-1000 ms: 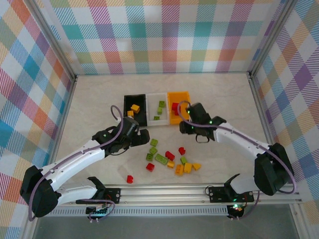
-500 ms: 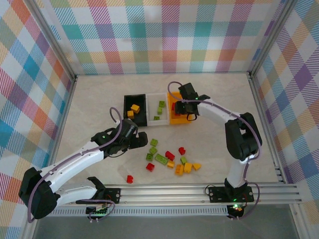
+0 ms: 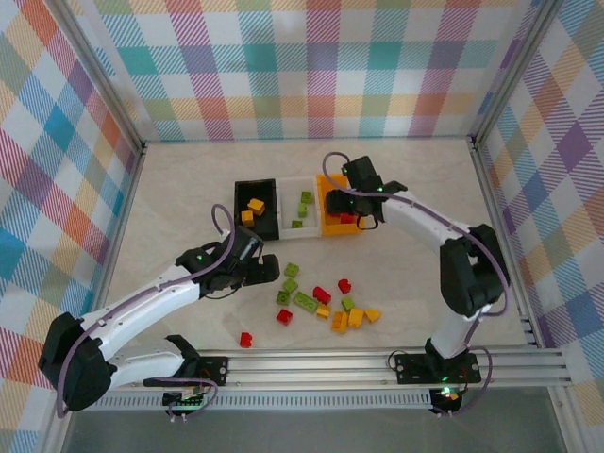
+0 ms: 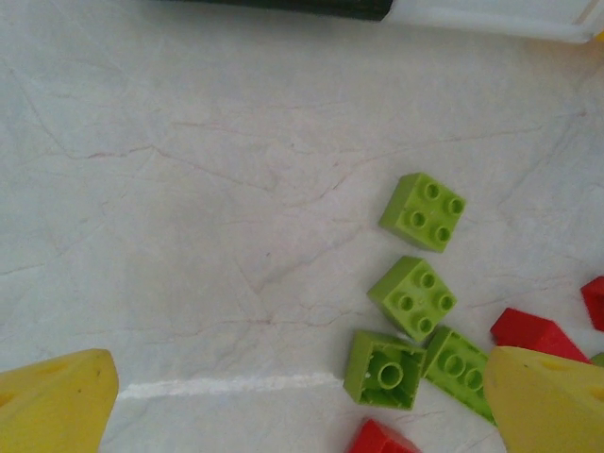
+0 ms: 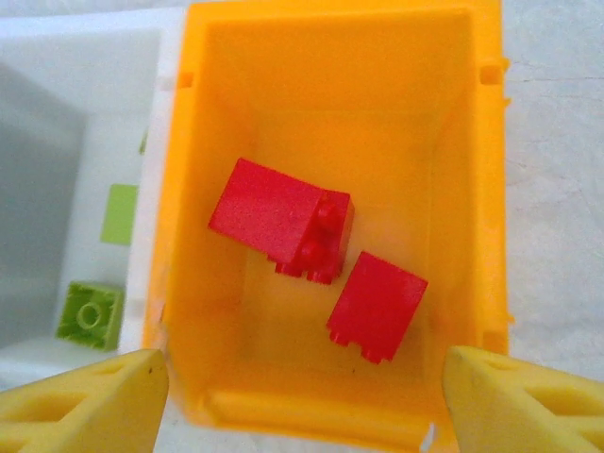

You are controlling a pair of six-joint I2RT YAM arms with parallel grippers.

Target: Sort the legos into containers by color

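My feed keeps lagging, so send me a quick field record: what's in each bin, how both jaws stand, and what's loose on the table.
black bin: two yellow-orange bricks
white bin: three green bricks
orange bin: three red bricks
left jaws: open, empty, over loose green bricks
right jaws: open, empty, above the orange bin
loose pile: red, green and yellow-orange mixed, between the arms
stray red brick: alone, close to the near rail
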